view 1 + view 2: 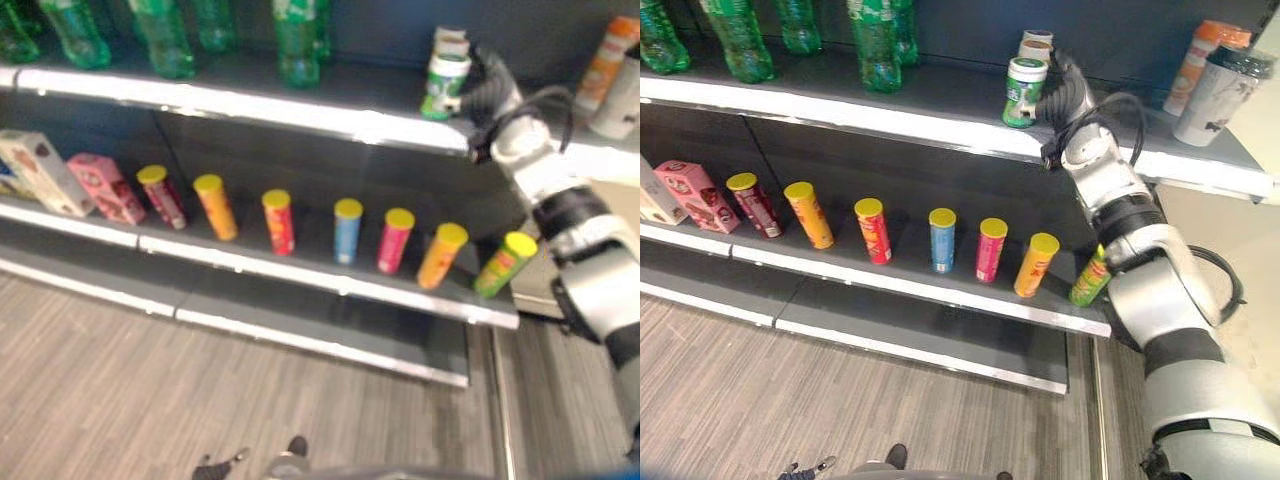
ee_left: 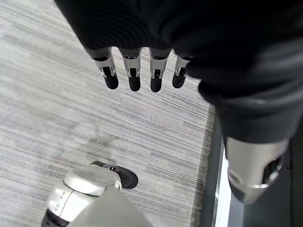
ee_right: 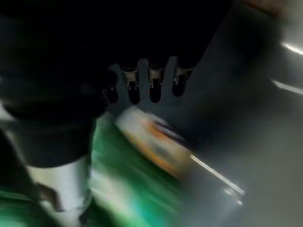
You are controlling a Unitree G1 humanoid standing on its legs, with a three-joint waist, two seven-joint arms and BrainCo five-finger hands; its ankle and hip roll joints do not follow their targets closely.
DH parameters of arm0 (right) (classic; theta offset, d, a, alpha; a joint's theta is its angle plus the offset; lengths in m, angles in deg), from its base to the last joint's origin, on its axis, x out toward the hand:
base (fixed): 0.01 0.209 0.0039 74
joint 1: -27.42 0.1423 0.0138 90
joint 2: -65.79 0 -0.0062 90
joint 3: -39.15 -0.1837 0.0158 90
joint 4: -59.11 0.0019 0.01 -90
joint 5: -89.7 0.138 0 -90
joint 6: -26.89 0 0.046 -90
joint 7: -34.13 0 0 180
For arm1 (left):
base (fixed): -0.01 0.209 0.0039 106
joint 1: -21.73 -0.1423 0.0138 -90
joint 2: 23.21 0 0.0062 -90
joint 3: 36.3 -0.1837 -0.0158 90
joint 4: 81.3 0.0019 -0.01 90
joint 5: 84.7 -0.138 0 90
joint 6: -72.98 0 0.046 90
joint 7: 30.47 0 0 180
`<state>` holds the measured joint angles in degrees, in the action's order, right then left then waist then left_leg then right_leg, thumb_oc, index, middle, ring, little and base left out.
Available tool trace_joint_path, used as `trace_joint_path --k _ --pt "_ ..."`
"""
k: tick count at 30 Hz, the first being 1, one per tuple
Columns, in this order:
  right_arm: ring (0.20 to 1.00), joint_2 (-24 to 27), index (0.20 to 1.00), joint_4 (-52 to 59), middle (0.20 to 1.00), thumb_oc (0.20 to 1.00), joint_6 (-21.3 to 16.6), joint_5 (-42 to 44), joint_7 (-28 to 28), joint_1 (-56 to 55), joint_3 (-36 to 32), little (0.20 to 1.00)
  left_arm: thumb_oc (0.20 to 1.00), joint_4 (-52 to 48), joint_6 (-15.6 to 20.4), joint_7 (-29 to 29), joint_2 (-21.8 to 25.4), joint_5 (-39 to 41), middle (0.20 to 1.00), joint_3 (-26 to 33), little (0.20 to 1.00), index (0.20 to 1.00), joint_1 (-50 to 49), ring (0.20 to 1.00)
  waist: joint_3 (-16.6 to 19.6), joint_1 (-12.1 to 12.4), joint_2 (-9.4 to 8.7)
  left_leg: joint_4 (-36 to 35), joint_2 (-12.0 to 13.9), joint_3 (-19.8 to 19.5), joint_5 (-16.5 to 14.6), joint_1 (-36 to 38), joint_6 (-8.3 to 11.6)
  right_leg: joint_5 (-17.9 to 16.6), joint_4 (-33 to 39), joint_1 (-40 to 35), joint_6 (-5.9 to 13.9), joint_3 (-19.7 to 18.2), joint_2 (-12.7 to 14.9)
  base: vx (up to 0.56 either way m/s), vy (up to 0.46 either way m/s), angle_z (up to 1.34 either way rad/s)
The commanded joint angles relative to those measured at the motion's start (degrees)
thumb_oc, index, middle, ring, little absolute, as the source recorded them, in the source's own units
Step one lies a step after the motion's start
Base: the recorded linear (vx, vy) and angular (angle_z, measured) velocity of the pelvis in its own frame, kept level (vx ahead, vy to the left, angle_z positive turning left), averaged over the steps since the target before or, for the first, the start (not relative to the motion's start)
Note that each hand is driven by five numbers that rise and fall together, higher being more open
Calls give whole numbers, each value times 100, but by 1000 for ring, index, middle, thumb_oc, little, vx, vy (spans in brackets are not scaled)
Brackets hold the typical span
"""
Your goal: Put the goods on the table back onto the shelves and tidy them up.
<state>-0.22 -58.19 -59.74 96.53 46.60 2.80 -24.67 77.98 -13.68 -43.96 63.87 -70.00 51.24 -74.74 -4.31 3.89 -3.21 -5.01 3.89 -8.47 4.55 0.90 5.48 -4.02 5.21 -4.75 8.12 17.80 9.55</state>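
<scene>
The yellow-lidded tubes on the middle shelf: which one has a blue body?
The blue tube, fourth from the robot's left in the row of seven. Its neighbours are the red tube and the pink tube.

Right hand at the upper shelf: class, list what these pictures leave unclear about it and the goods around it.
- Right hand beside the green can: contact unclear; its own dark cover hides the fingers.
- Right wrist view: can and the tubs behind are smeared by blur.
- Bottles: tops cut off by the upper edge.
</scene>
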Motion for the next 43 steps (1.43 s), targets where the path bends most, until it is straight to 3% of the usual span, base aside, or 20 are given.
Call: trace_joint_path --k 1,2,3,6,8,10,13,14,15,16,18,20,23,26,27,28,29,30,37,43 --pt "1000 675 1000 713 1000 1000 -512 -148 538 -61 -305 1000 1000 360 -20 -186 144 -107 1000 152 1000 1000 337 1000 -274 -101 -288 58 128 291 -749 224 78 354 -258 -26 207 -310 369 22 -5 -12" --pt "1000 915 1000 1213 1000 1000 -594 -227 635 -519 -712 1000 1000 375 -35 -201 118 -196 1000 233 1000 1000 362 1000 -268 -140 -271 56 132 307 -760 234 73 363 -255 -31 213 -314 368 32 -7 -14" --pt "1000 1150 1000 2261 1000 1000 -877 -190 776 -1631 -1732 1000 1000 353 -35 -242 89 -305 1000 315 1000 1000 344 1000 -253 -187 -262 50 142 341 -780 245 67 370 -239 -18 227 -331 375 31 -11 -11" --pt "1000 1012 1000 3161 1000 1000 -1322 232 562 -2987 -2708 1000 1000 304 -27 -190 50 -424 1000 367 1000 1000 278 1000 -249 -218 -242 48 148 373 -796 265 63 377 -229 -15 247 -328 379 15 -3 -12" --pt "1000 946 1000 3364 1000 1000 -1447 425 411 -3408 -2937 1000 1000 279 -14 -151 40 -455 1000 392 1000 1000 259 1000 -254 -229 -232 48 153 388 -806 282 63 381 -230 -27 251 -333 378 16 -5 -22" --pt "1000 812 1000 3817 1000 1000 -1787 1671 -620 -4530 -3382 1000 1000 216 74 98 149 -527 1000 504 1000 1000 183 1000 -261 -251 -222 50 154 427 -815 293 71 388 -231 -13 270 -333 378 13 -16 -9" --pt "1000 315 1000 4055 1000 1000 -1815 3337 -1770 -5383 -3306 1000 1000 157 153 370 259 -595 1000 529 1000 1000 159 1000 -299 -272 -206 52 163 454 -808 285 85 396 -241 23 287 -354 389 1 -4 -2" --pt "1000 312 1000 4060 1000 1000 -1814 3347 -1783 -5401 -3321 1000 1000 156 153 372 264 -596 1000 523 1000 1000 153 1000 -293 -265 -209 52 164 454 -809 285 86 397 -242 24 287 -354 389 7 -14 -7" --pt "1000 201 1000 4201 1000 1000 -1526 3878 -2373 -6003 -3137 1000 1000 123 173 536 332 -683 1000 571 1000 1000 166 1000 -308 -298 -198 51 171 490 -807 283 97 403 -263 54 297 -383 400 7 -9 -4" --pt "1000 201 1000 4202 1000 1000 -1525 3878 -2373 -6005 -3138 1000 1000 122 173 536 332 -683 1000 570 1000 1000 166 1000 -307 -296 -198 51 171 491 -807 282 97 403 -264 55 297 -384 400 20 -18 3" --pt "1000 -53 1000 4367 1000 1000 -984 4717 -3259 -6888 -2764 1000 1000 77 218 718 402 -757 1000 640 1000 1000 188 1000 -315 -383 -173 48 184 545 -807 295 115 407 -275 90 307 -441 413 15 -9 3" --pt "1000 47 1000 4303 1000 1000 -722 4883 -3640 -7391 -2471 1000 1000 -210 412 746 451 -788 1000 481 1000 1000 269 1000 -316 -457 -144 51 195 590 -804 298 140 397 -286 134 312 -487 417 11 1 -6" --pt "1000 500 1000 3773 1000 1000 -410 4452 -3822 -7547 -1799 1000 1000 -500 316 923 340 -744 1000 188 1000 1000 584 1000 -310 -578 -103 40 218 700 -798 334 175 362 -272 171 321 -593 426 -8 25 -14" --pt "1000 783 1000 3053 1000 1000 -207 3515 -3889 -7550 -1448 1000 1000 -698 240 1221 256 -648 1000 24 1000 1000 485 1000 -350 -595 -79 40 228 736 -788 338 181 334 -262 175 322 -611 428 -38 17 -19" --pt "1000 673 1000 2016 1000 1000 -343 2336 -3662 -7523 -1268 1000 1000 -820 370 1101 331 -692 1000 -84 1000 1000 352 1000 -403 -596 -56 46 227 731 -776 331 176 320 -268 180 319 -598 431 -53 9 -11" --pt "1000 237 1000 757 1000 1000 -444 1117 -3012 -7369 -1182 1000 1000 -979 378 1037 364 -662 1000 -222 1000 1000 362 1000 -424 -590 -41 58 212 716 -785 324 153 314 -273 177 320 -583 436 -57 8 -6" --pt "1000 -213 1000 10 1000 1000 -397 679 -2594 -7203 -1243 1000 1000 -1036 367 962 368 -659 1000 -310 1000 1000 395 1000 -417 -577 -23 71 200 700 -785 310 135 312 -274 180 321 -572 440 0 0 0" --pt "1000 -1084 1000 -1077 1000 1000 -341 167 -1902 -6835 -1468 1000 1000 -1111 306 803 403 -646 1000 -361 1000 1000 462 1000 -424 -537 -8 94 180 679 -791 296 85 324 -282 157 311 -560 442 0 0 0" --pt "1000 -2193 1000 -2905 1000 1000 -294 -23 -1120 -6674 -1972 1000 1000 -992 214 701 419 -821 1000 -342 1000 1000 419 1000 -382 -478 -1 137 135 636 -890 368 -2 396 -288 37 293 -533 430 7 -3 0" --pt "1000 -2385 1000 -3753 1000 1000 -276 142 -1049 -6509 -2074 1000 1000 -841 202 759 387 -853 1000 -344 1000 1000 419 1000 -398 -453 1 161 119 630 -926 408 -12 423 -281 -22 283 -513 417 2 -2 2"
